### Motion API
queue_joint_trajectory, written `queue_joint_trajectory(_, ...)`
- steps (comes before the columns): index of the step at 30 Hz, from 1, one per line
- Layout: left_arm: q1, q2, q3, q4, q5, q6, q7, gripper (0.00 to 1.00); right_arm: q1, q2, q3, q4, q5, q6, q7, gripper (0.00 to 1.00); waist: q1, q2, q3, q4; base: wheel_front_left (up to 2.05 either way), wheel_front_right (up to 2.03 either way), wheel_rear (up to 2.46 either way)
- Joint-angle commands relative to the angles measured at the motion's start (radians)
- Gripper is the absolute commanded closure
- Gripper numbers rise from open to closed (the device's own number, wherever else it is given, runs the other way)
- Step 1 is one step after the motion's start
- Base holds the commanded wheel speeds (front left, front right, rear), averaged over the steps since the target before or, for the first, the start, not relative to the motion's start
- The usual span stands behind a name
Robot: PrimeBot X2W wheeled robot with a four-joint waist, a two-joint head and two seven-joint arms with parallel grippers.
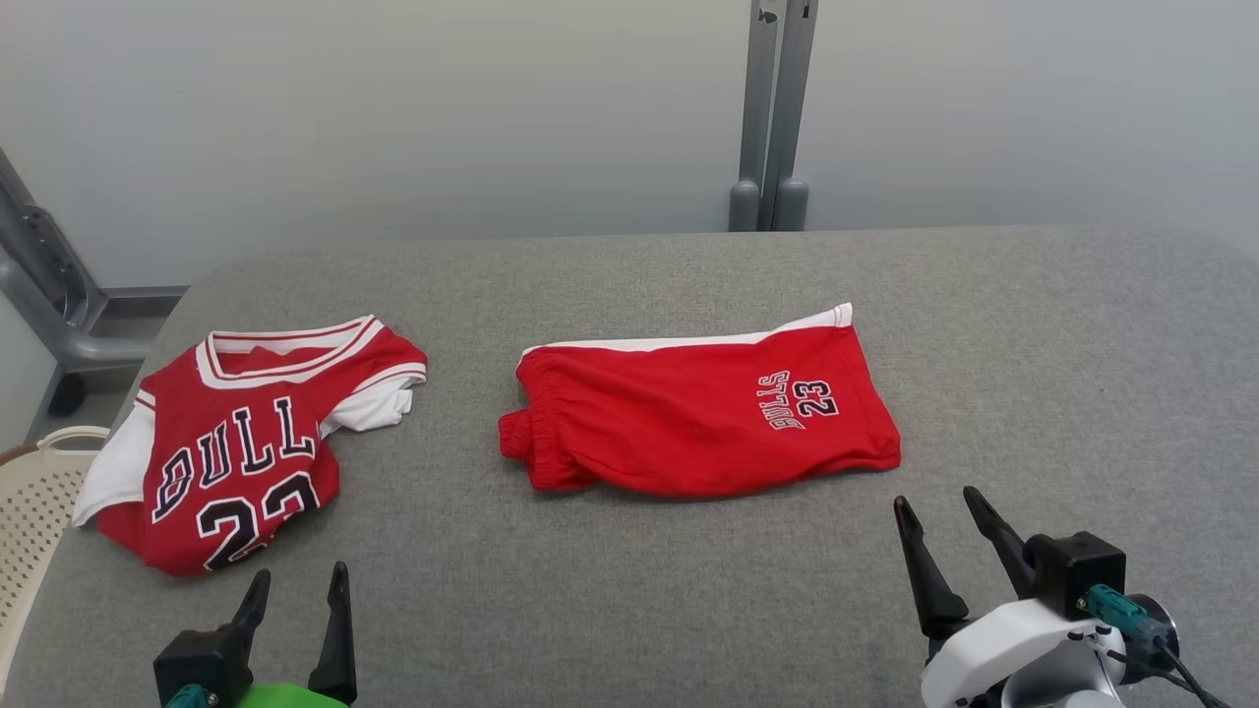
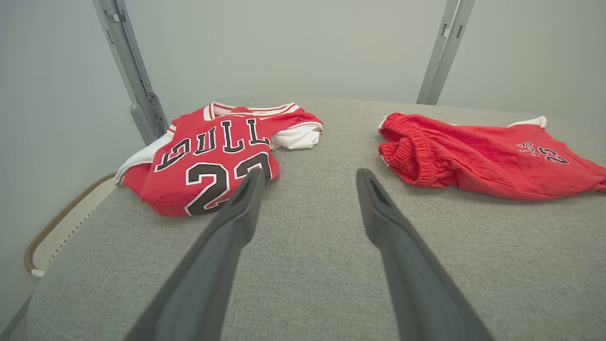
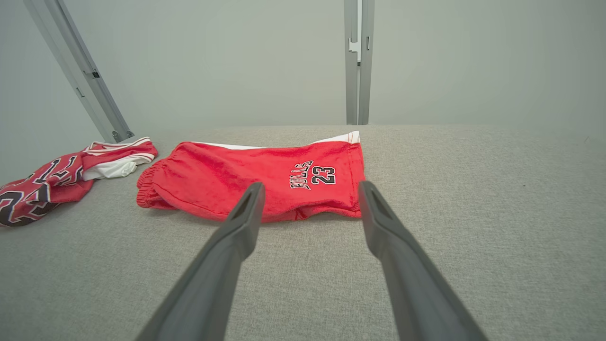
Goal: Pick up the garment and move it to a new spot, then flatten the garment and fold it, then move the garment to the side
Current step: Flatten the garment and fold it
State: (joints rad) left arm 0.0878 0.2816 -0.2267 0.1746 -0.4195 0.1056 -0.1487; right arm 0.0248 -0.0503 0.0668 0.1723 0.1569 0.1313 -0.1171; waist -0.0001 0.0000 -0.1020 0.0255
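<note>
head view: a grey padded tabletop (image 1: pixel 629 610) carries red shorts (image 1: pixel 689 418) lying flat and doubled over at its middle; a red and white jersey (image 1: pixel 236 442) sits bunched well apart at the robot's left, near a cream basket (image 1: pixel 29 511) beyond the edge; the left fingers (image 1: pixel 302 572) and right fingers (image 1: pixel 934 498) hover at the near edge, spread wide, grasping nothing; the shorts' print reads "bulls 23", sideways here; the jersey shows "bull" over "2" and a half-folded second digit.

left wrist view: the left fingers (image 2: pixel 310 173) are released, pointing between the two garments and touching neither.

right wrist view: the right fingers (image 3: pixel 311 185) are released, aimed at the shorts' printed leg but short of it; "bulls 23" reads sideways.

judgement: the shorts seem already folded, so moving them aside likely remains; that calls for a pinch through all layers at one edge.
</note>
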Motion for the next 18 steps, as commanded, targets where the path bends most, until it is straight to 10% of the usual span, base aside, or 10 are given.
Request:
queue_joint_trajectory(1, 0.003, 0.005, -0.001, -0.002, -0.001, -0.004, 0.003, 0.00, 0.003, -0.001, -0.004, -0.005, -0.003, -0.001, 0.000, 0.00, 0.0001, 0.0000, 0.003, 0.002, 0.00, 0.00, 0.00)
queue_joint_trajectory(10, -0.003, 0.013, -0.011, -0.002, -0.009, -0.005, 0.024, 0.00, -0.046, -0.001, 0.019, 0.022, 0.015, -0.001, 0.071, 0.00, 0.0001, 0.0000, 0.017, 0.004, 0.00, 0.00, 0.00)
queue_joint_trajectory(18, -0.014, 0.017, -0.020, -0.024, 0.007, 0.001, 0.005, 0.00, -0.206, -0.001, -0.070, 0.097, 0.052, -0.001, 0.372, 0.00, 0.0001, 0.0000, 0.036, 0.012, 0.00, 0.00, 0.00)
